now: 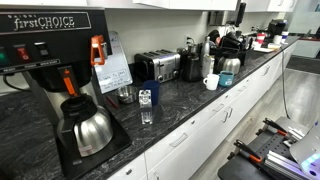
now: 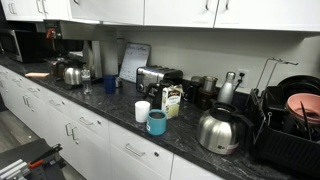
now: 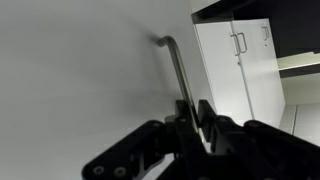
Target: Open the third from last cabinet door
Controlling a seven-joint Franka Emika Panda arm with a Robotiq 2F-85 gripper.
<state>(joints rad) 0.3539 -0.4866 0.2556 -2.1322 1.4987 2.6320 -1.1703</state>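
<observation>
In the wrist view my gripper is shut on the thin metal bar handle of a white cabinet door, which fills the left of the frame. The handle runs from its bent end at the upper middle down between my two black fingers. Rows of white lower cabinet doors with bar handles show under the dark counter in both exterior views. I cannot make out my gripper in either of them.
Two more white doors with handles stand beyond the held door. The dark counter holds a coffee maker, a steel carafe, a toaster, a blue cup, a kettle and a dish rack.
</observation>
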